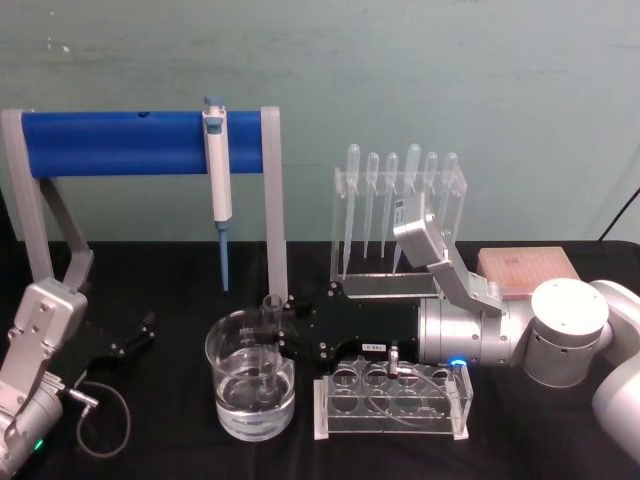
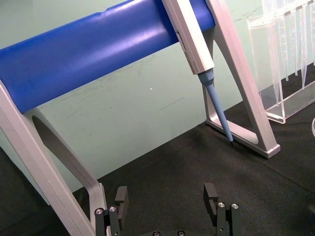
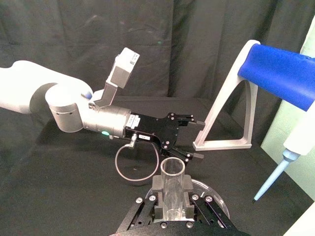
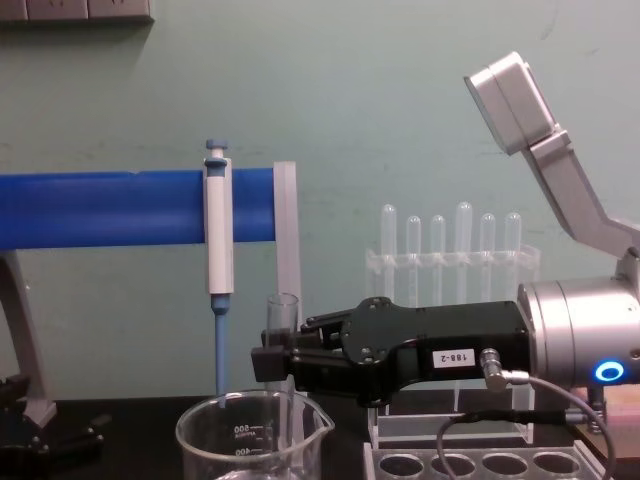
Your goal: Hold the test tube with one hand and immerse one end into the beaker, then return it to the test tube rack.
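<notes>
The black right pincer [image 1: 278,334] carries a white label [image 4: 455,355], its silver cylindrical wrist [image 4: 572,335] a blue ring light [image 4: 607,372].

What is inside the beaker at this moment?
Clear liquid fills the lower part of the beaker, and the test tube, held upright by the right gripper, reaches down into it. Whether its tip touches the bottom cannot be told.

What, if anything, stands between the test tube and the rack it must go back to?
Only the wall of the beaker: the right gripper holds the test tube upright inside it. The test tube rack sits just beside.
</notes>
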`<state>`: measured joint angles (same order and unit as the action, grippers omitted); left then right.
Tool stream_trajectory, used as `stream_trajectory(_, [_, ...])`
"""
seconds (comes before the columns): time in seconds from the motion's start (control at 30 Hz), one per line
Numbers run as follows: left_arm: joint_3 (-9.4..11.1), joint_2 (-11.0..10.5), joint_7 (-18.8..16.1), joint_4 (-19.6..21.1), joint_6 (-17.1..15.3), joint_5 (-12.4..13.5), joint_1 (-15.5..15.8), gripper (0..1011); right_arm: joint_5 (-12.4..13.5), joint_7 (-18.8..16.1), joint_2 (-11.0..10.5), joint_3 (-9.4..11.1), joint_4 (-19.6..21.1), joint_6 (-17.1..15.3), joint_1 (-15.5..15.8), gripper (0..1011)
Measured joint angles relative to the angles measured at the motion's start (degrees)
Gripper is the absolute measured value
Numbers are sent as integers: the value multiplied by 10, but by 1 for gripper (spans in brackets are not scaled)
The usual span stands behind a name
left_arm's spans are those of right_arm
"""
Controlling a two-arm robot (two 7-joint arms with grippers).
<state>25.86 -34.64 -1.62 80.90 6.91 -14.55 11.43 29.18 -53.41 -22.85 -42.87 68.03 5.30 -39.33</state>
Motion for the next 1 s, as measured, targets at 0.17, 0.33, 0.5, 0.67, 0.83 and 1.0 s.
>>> stream_trajectory(0.17, [0,0,0,0,0,0,0,1000,0,0,0,0,0,0,0,225])
stream_trajectory(0.33, [0,0,0,0,0,0,0,1000,0,0,0,0,0,0,0,226])
stream_trajectory(0.5, [0,0,0,0,0,0,0,1000,0,0,0,0,0,0,0,225])
stream_trajectory(0.67, [0,0,0,0,0,0,0,1000,0,0,0,0,0,0,0,225])
stream_trajectory(0.83, [0,0,0,0,0,0,0,1000,0,0,0,0,0,0,0,225])
stream_trajectory(1.0, [0,0,0,0,0,0,0,1000,0,0,0,0,0,0,0,225])
